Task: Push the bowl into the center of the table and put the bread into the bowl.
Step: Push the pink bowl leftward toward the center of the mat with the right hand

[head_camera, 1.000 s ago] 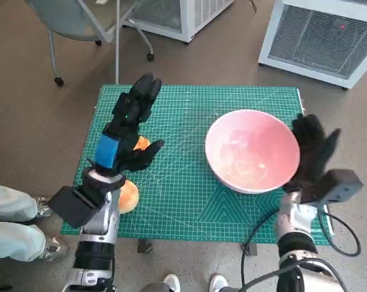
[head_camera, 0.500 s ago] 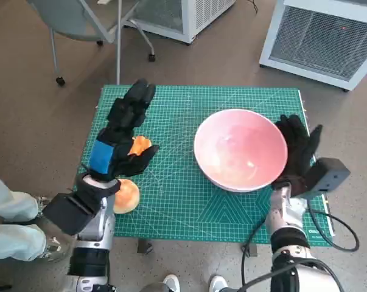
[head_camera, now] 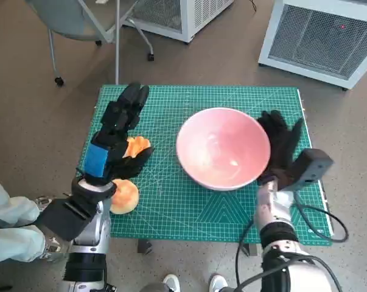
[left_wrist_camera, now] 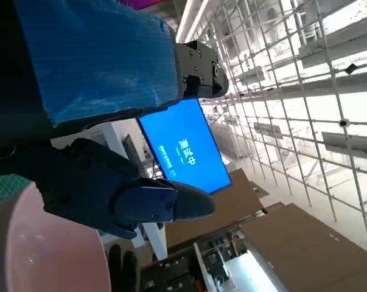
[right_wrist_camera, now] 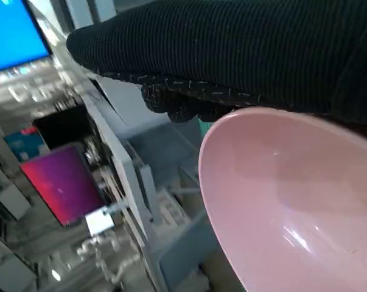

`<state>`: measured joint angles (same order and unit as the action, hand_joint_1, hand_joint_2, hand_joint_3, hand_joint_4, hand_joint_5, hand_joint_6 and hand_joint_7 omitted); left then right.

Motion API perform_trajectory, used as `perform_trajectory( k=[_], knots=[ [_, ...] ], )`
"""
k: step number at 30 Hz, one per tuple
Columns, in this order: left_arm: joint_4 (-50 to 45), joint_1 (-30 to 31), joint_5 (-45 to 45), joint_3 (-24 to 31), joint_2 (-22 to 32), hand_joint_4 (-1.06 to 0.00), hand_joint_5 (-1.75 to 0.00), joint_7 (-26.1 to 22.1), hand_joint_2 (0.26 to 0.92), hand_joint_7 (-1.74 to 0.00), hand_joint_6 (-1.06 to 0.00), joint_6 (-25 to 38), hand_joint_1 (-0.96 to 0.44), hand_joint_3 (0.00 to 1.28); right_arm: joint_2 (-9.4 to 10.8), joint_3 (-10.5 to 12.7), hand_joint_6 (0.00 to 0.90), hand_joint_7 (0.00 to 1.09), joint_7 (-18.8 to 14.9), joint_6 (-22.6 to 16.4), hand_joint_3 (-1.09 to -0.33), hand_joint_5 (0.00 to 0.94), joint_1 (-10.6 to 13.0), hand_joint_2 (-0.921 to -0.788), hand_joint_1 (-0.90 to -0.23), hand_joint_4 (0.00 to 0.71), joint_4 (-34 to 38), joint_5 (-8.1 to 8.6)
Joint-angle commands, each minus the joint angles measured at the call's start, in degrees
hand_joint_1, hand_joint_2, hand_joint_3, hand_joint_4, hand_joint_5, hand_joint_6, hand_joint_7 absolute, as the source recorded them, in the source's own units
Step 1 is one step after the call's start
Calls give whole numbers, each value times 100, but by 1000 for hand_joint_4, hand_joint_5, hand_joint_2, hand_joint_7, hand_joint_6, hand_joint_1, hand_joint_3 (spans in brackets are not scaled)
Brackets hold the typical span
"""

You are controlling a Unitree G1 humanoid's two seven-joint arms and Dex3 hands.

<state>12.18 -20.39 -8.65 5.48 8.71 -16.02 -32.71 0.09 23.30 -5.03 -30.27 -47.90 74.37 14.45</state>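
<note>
So right now my right hand (head_camera: 280, 149) is flat against the right side of the pink bowl (head_camera: 223, 148), fingers spread and holding nothing, just pressing on the rim. The bowl sits on the green mat (head_camera: 171, 207) close to the middle of the counter, maybe a touch toward my right. My left hand (head_camera: 118, 131) hovers over the left part of the mat, fingers stretched out and apart, thumb curled near one orange piece of bread (head_camera: 138, 146); it doesn't look like it's holding it, but I can't say for sure. A second bun (head_camera: 125, 196) sits near the mat's near edge, mostly visible beside my left forearm. My worry: one more shove and the bowl overshoots center or tips, since the push is high on the rim. Also the left forearm could knock that near bun off the edge. Wrist cams are no help: the left one mostly shows tape and ceiling, the right one only bowl rim and glove.
</note>
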Motion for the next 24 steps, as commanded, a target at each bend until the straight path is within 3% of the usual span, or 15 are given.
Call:
perform_trajectory(
  k=[1, 19, 24],
  knots=[
    [-151, 103, 97, 18, 42, -231, -3, 90, 921, -235, -148, 57, -538, 341, 88, -90, 312, 392, -1, 182, -896, 4, 1, -921, -523, 340, 99, -140],
    [-170, 156, 157, 14, 41, -234, -3, 189, 921, -207, -159, 68, -533, 348, 173, -185, 339, 381, 41, 354, -873, 11, -132, -921, -542, 364, 116, -349],
    [-172, 168, 124, 20, 34, -238, -4, 186, 921, -202, -162, 98, -532, 349, 43, -201, 341, 374, -54, 369, -836, 6, -173, -921, -573, 359, 95, -389]
  ],
)
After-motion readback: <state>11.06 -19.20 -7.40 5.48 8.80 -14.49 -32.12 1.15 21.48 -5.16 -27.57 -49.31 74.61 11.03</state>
